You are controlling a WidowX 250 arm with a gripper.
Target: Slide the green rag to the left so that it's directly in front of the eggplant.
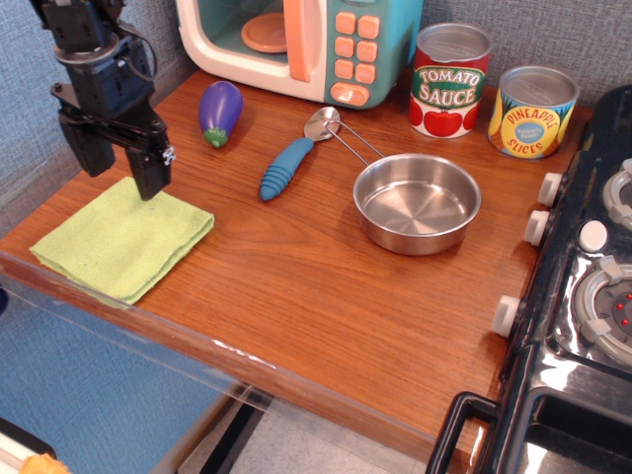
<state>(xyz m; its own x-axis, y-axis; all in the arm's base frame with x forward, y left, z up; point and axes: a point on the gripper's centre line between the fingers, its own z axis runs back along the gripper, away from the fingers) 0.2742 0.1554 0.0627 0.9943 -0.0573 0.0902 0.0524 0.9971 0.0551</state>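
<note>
The green rag [120, 240] lies flat at the table's front left corner, near the front edge. The purple eggplant [220, 112] lies behind it and a little to the right, near the toy microwave. My gripper [120, 168] hangs above the rag's back edge, lifted off it. Its two black fingers [148, 170] stand apart and hold nothing.
A blue-handled spoon [288, 164] lies right of the eggplant. A steel pan [416, 203] sits mid-table. A toy microwave [296, 39], a tomato sauce can [449, 79] and a pineapple can [533, 111] stand at the back. A toy stove [583, 296] fills the right side.
</note>
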